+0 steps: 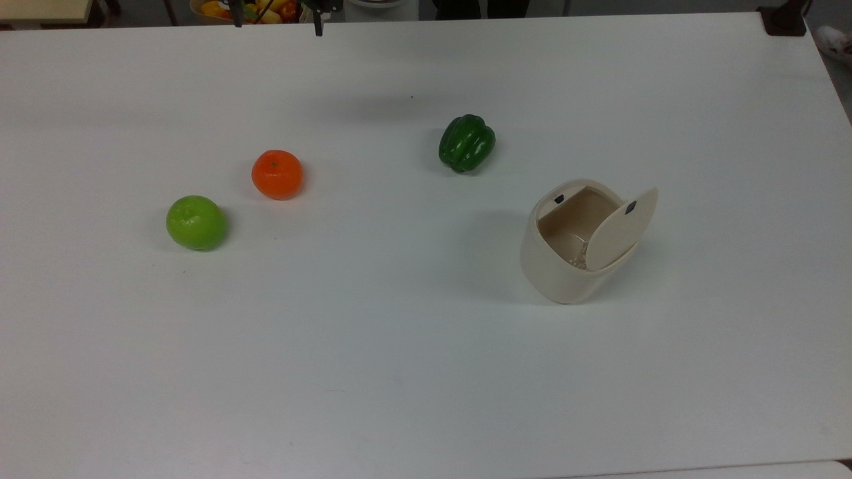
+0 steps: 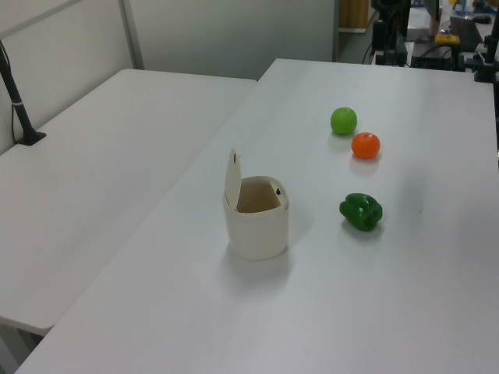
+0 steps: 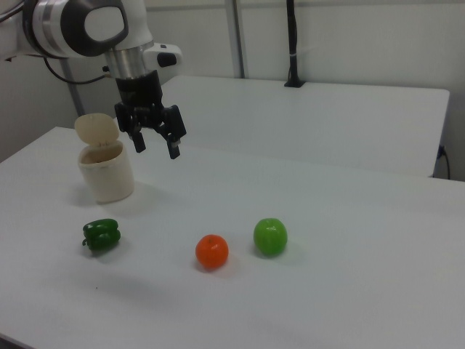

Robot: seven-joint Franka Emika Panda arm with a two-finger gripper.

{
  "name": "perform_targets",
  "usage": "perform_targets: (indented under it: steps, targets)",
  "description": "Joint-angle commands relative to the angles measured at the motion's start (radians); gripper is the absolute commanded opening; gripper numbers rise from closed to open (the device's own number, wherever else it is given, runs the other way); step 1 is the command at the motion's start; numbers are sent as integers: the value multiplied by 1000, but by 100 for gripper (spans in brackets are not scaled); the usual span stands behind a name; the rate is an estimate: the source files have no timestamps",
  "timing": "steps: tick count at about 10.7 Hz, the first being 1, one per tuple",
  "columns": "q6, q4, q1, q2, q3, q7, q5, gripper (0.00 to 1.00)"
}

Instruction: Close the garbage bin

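Note:
The cream garbage bin (image 1: 556, 276) stands on the white table (image 1: 399, 372) at the top view's right, its lid (image 1: 620, 231) hinged up and leaning open over the far rim. A small black button (image 1: 559, 198) sits on the rim. The left view shows the bin (image 2: 257, 230) with its lid (image 2: 232, 178) upright. In the right view my gripper (image 3: 155, 147) hangs open in the air, just right of the bin (image 3: 107, 177) and above the level of its rim, holding nothing. Both fingertips poke in at the top view's upper edge.
A green pepper (image 1: 466, 142) lies up and left of the bin in the top view. An orange (image 1: 277, 174) and a green apple (image 1: 196, 223) sit further left. A fruit basket (image 1: 266, 9) is behind the table. A second table (image 2: 101, 156) adjoins on the left view's left.

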Motion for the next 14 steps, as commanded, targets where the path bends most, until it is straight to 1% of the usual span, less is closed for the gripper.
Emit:
perform_targets:
  steps: [1,11,12,13,14]
  targets:
    - [-16,-20,-3,-22,5,17,-15,100]
    - [-11,-20,-3,-21,7,10,-13,100]
    - [-10,-20,-3,-21,7,9,-15,93]
    - [-7,-20,-3,-21,7,3,-15,63]
    - [-5,-20,-3,-19,7,1,-14,29]
